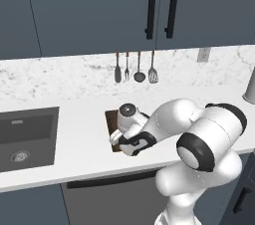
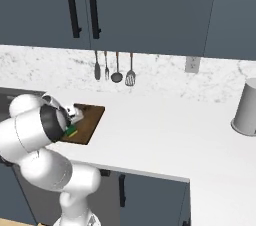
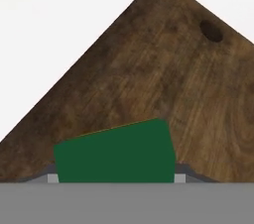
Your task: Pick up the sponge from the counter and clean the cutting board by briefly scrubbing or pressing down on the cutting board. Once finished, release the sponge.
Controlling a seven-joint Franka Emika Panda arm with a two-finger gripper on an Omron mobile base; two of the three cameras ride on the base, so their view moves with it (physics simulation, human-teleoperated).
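Green-topped sponge (image 3: 115,151) is pinched in the gripper (image 3: 115,178) and held down over the cutting board (image 3: 163,79) near the counter's (image 2: 165,135) front edge: pickup done, scrubbing apparently underway, release outstanding.

Four utensils (image 1: 134,67) hang in a row on the marble backsplash (image 1: 60,77), below the dark cabinet doors (image 2: 150,10) with black bar handles (image 1: 151,7). Wall outlet (image 2: 191,64) on backsplash, right of utensils. Grey cylindrical container (image 2: 246,107) stands upright near the right end.
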